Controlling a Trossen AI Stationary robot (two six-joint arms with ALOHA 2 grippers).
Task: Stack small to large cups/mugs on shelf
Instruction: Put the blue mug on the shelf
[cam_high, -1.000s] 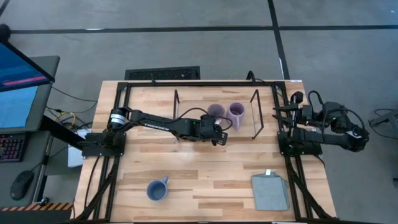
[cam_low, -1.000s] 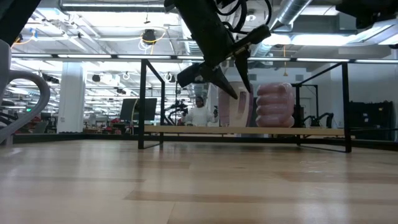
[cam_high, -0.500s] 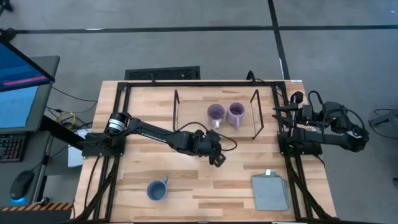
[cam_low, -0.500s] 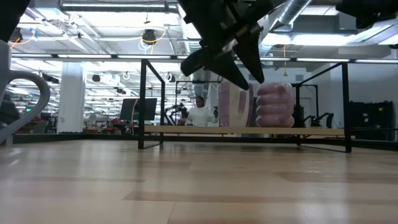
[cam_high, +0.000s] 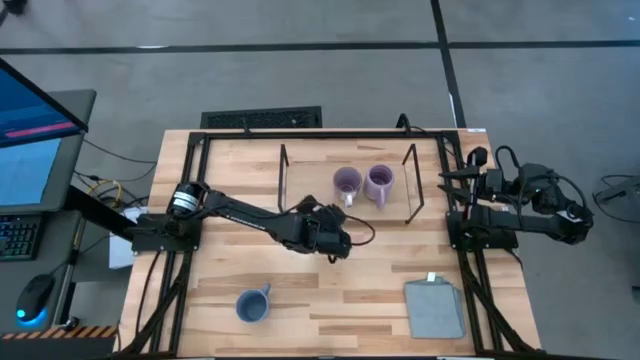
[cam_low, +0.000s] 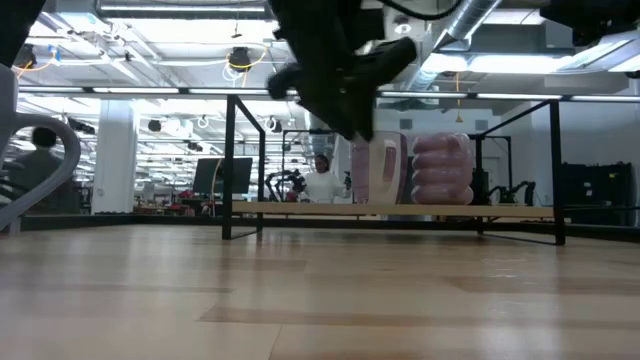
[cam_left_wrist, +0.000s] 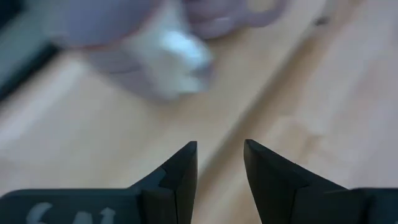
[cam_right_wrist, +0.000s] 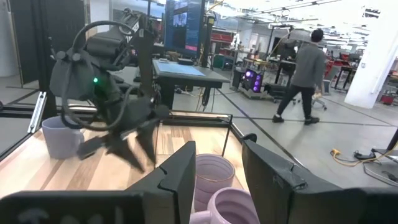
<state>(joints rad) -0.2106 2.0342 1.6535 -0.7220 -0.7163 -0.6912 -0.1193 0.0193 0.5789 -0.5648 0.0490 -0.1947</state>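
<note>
- The left gripper (cam_high: 340, 243) hovers over the middle of the table (cam_high: 230, 170), in front of the shelf (cam_high: 310, 175). Its two fingers (cam_left_wrist: 180, 171) stand a little apart and hold nothing between them.
- The right gripper (cam_right_wrist: 214, 165) waits at the right edge of the table. Its fingers are also apart and empty.
- The two purple mugs (cam_high: 347, 183) and (cam_high: 380, 182) stand side by side on the shelf, not stacked, just behind the left gripper.
- The blue mug (cam_high: 252, 304) stands on the table near the front edge, well apart from the left gripper and to its left. In my judgement this mug is the next thing to fetch.
- A grey cloth (cam_high: 435, 308) lies at the front right corner, away from both arms.
- What could go wrong: the left gripper is near the front of the shelf, so a careless swing could hit the nearer purple mug or the black wire frame (cam_high: 284, 175).
- The blue mug's handle points toward the back right. If the fingers close on the handle and not on the wall, the mug may turn or tip.
- I cannot tell from these views which purple mug is larger, so a wrong stacking order is a risk.
</note>
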